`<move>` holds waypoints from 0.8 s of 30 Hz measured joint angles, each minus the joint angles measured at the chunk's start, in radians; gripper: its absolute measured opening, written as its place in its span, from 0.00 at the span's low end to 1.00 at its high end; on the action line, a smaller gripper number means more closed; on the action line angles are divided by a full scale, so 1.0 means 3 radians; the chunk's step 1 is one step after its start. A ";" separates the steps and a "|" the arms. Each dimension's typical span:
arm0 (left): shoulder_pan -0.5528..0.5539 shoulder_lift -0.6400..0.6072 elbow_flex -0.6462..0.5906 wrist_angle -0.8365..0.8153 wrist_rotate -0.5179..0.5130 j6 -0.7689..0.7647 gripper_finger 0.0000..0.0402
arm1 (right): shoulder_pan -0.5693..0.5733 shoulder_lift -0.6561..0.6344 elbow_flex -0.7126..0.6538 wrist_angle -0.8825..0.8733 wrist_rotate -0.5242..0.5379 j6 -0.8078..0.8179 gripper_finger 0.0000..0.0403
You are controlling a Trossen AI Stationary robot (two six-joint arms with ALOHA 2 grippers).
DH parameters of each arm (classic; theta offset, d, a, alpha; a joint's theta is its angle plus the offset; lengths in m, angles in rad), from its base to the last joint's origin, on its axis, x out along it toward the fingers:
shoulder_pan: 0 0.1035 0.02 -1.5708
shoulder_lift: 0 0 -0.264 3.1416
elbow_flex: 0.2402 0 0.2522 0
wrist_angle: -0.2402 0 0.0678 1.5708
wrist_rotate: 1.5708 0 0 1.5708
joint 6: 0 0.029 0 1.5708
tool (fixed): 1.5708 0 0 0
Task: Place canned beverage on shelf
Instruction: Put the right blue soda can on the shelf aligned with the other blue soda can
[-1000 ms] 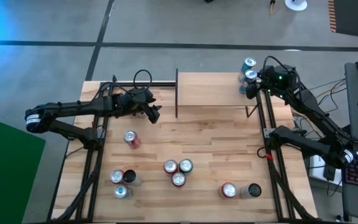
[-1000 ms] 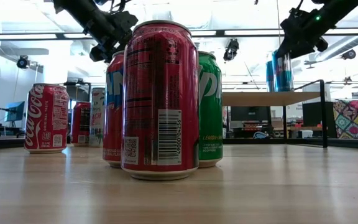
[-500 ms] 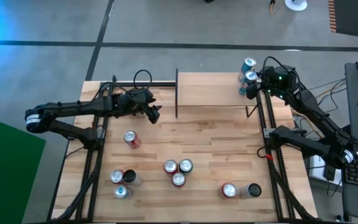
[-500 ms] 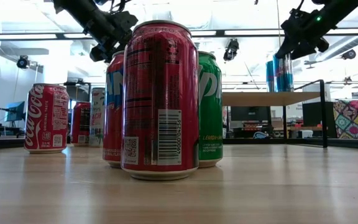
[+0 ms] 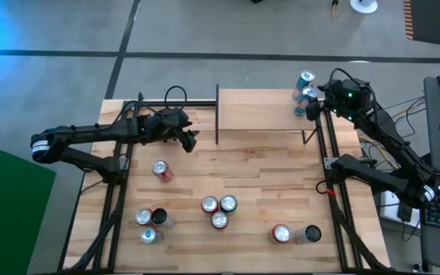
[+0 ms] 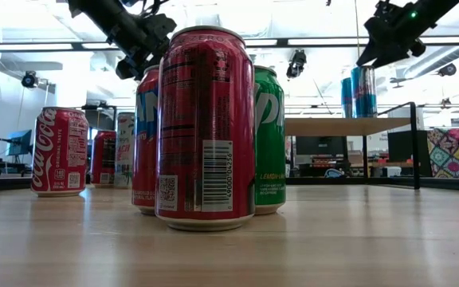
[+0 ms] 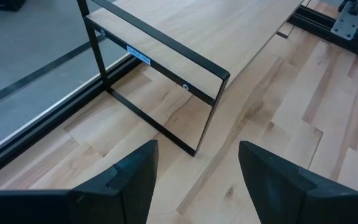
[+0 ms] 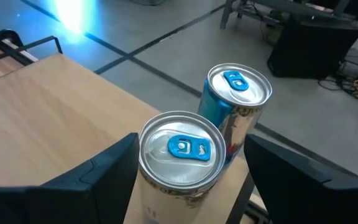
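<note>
Canned beverage (image 8: 180, 155) stands upright on the shelf (image 8: 55, 118), directly under the open right tool (image 8: 188, 165), touching a second can (image 8: 236, 102). Lift straight up, avoiding both. Left tool (image 7: 194, 171) open, waiting.

The 2 arms (image 5: 90, 137) are dark, slim and jointed, with black cables looping along them. Pale grey bands ring the left arm's elbow and the right arm's elbow joint (image 5: 426, 192). A green light glows on the right wrist (image 5: 350, 95). Fingers (image 7: 132, 180) are matte black and angular.
</note>
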 joint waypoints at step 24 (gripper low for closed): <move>0.0010 0.0000 0.0000 0.0001 -0.0004 -0.0027 0.52 | 0.0060 -0.0015 -0.0065 0.0243 0.0137 0.0243 0.66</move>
